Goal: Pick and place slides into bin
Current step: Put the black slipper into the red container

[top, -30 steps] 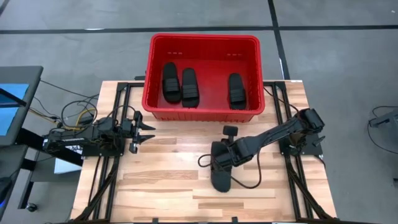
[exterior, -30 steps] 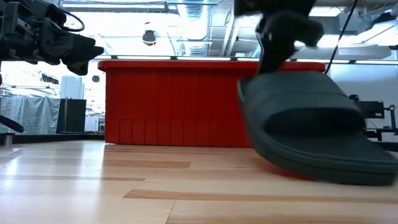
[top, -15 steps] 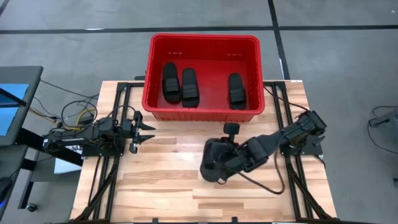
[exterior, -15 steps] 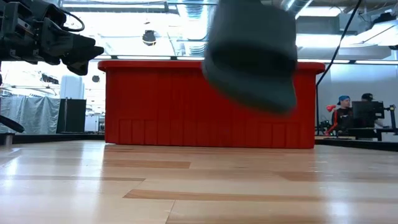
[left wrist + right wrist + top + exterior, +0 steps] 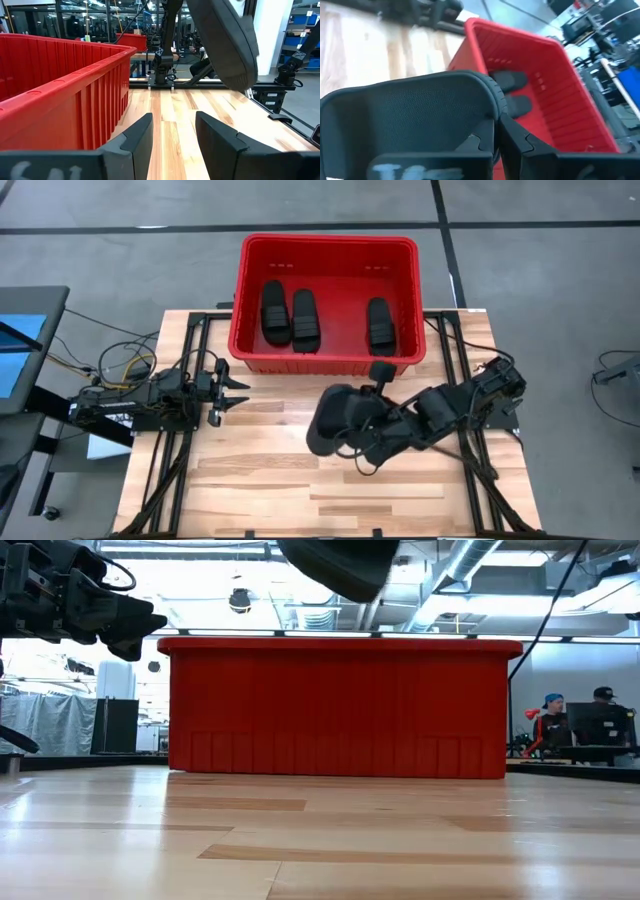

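— Well, where's the fourth slide (image 5: 335,418)?
— Clamped in my right pincer (image 5: 372,432), lifted above the surface (image 5: 260,470), near the bin (image 5: 325,364). My left pincer (image 5: 236,391) idles, fingers apart.

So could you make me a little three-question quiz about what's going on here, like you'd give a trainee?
1. True or false: the red bin already holds three slides.
2. Which pincer carries the fourth slide? A) left B) right
3. Fill in: the carried slide hangs above the ____, not yet over the bin.

Key: 1 true: a pair lie side by side, one apart. 2 B: the right pincer is shut on it; the left pincer waits open near the bin's corner. 3 table.
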Tool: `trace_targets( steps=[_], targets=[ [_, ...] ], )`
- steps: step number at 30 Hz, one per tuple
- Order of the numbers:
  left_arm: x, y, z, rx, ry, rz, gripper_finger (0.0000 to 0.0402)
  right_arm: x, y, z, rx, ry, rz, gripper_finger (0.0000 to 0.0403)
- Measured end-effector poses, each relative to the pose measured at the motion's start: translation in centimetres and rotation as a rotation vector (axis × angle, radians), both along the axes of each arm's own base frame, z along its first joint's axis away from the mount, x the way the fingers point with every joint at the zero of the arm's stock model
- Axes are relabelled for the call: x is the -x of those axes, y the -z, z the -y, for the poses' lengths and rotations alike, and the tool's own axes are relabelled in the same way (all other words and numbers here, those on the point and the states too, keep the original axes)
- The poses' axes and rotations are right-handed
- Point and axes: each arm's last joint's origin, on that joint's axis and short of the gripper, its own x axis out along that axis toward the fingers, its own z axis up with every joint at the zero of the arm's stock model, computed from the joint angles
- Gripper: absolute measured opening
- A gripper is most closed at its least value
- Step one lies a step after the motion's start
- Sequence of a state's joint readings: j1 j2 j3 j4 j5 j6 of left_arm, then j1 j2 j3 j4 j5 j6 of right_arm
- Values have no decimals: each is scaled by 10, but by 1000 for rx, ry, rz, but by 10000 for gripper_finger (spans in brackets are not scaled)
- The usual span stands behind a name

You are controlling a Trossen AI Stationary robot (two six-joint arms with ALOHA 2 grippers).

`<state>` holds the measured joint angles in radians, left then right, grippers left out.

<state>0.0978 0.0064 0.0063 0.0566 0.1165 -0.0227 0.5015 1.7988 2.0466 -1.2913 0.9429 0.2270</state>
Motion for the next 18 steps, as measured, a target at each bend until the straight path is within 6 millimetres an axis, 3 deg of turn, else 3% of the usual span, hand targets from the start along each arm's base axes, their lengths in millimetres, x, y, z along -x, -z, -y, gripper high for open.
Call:
trace_targets(
  steps=[11,18],
  targets=[
    [0,0,0,0,0,0,139,9,-47,39,156,129,66,0],
    [0,0,0,0,0,0,139,10,-75,85,260,222,40,0]
  ],
)
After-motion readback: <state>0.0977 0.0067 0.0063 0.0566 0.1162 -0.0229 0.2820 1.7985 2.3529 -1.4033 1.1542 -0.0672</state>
